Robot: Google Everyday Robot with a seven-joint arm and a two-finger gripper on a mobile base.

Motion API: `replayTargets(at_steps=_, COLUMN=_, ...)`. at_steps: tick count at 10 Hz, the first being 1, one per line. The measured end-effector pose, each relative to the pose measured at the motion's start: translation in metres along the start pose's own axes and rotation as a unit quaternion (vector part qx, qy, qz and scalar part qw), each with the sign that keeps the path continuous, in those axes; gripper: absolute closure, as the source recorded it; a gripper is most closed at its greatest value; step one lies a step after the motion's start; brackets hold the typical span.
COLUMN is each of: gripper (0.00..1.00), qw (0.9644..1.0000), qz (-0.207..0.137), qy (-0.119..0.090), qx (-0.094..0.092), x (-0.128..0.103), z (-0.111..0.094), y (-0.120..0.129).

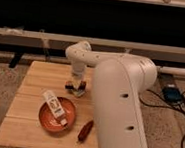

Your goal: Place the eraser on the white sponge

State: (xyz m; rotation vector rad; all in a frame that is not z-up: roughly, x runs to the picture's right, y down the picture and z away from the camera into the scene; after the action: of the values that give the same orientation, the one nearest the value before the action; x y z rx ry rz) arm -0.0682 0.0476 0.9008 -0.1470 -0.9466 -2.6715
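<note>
My gripper [76,85] hangs straight down over the middle of the wooden table [35,77], at the end of the white arm [119,91] that reaches in from the right. Right under it lies a small pale block, the white sponge [78,92]. A small dark shape sits at the gripper's tip, right above the sponge. I cannot tell whether this is the eraser or part of the gripper. The eraser shows nowhere else on the table.
An orange-brown bowl [48,120] at the table's front holds a cream labelled carton [53,106] lying tilted. A reddish-brown pod-shaped thing [85,131] lies to the bowl's right, near the front edge. Cables and a blue device [172,93] lie on the floor at right.
</note>
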Motion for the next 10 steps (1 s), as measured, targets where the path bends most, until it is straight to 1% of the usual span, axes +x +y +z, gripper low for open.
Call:
replayTargets(at_steps=1, gripper=0.20, qw=0.9999, qz=0.009, qy=0.006, qx=-0.008, x=-0.003, z=-0.003, y=0.003)
replayTargets(at_steps=3, gripper=0.20, qw=0.9995, qz=0.020, qy=0.015, qx=-0.017, x=-0.009, z=-0.008, y=0.008)
replayTargets(at_steps=5, gripper=0.20, qw=0.9989, qz=0.027, qy=0.030, qx=-0.025, x=-0.010, z=-0.017, y=0.008)
replayTargets(at_steps=8, gripper=0.20, qw=0.9972, qz=0.033, qy=0.053, qx=-0.041, x=-0.015, z=-0.031, y=0.011)
replayTargets(at_steps=10, gripper=0.20, qw=0.9963, qz=0.034, qy=0.065, qx=-0.045, x=-0.014, z=-0.038, y=0.010)
